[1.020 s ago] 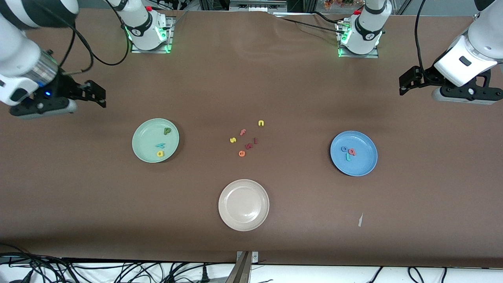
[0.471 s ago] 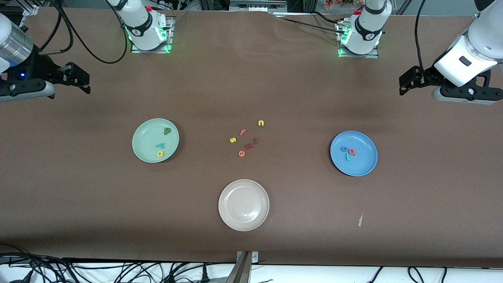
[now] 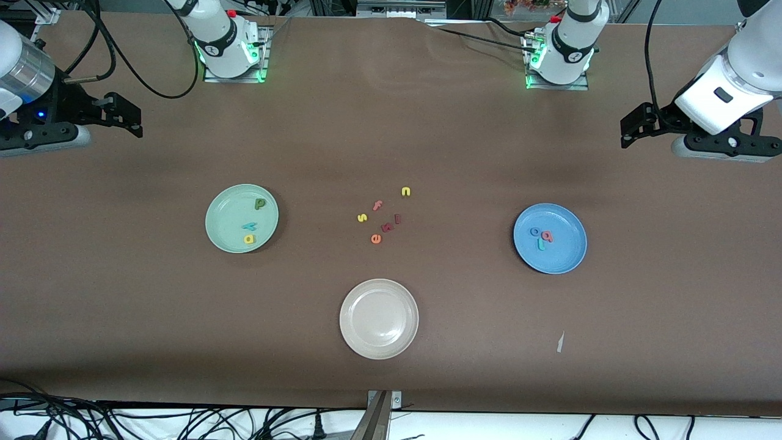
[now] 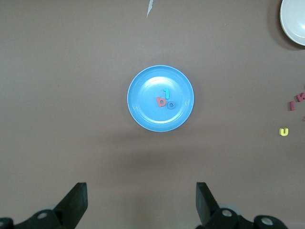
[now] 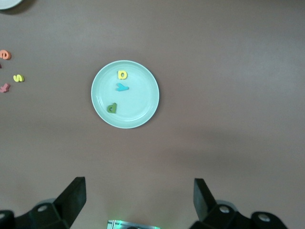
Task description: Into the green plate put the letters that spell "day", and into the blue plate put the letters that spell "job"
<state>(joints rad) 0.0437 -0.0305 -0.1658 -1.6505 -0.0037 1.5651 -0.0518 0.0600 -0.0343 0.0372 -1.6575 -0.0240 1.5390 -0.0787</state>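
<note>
1. front view: the pale mint-green round plate (image 3: 227,208) holds three tiny foam letters, a dark green d (image 3: 260,203), a teal y (image 3: 248,226) and a yellow a (image 3: 249,239). the mid-blue round plate (image 3: 565,255), toward the left arm's end of the table, holds three more: a blue ring o (image 3: 535,231), a pinkish-red b (image 3: 547,236) and a teal hook-shaped j (image 3: 541,244). between the plates lie six loose letters on the brown table (image 3: 122,293): a yellow n (image 3: 405,191), a pink f (image 3: 377,205), a yellow m or w, an orange e (image 3: 376,238) and two dark red ones i cannot read. one empty beige plate (image 3: 351,305) sits nearer the camera. both words look placed, so the task seems done. the right gripper (image 3: 125,116) and the left gripper (image 3: 632,127) hang over bare table near their own ends, both waiting.

2. left wrist view: the left gripper's fingers (image 4: 76,202) are spread wide with nothing between them; the blue plate and its three letters lie ahead.

3. right wrist view: the right gripper's fingers (image 5: 74,198) are likewise spread and empty, with the green plate in sight.

4. handling, as a judgement: the foam letters should be very light, soft and thin, easy to squash or flick away; pinch across a straight stem, low to the surface.
</note>
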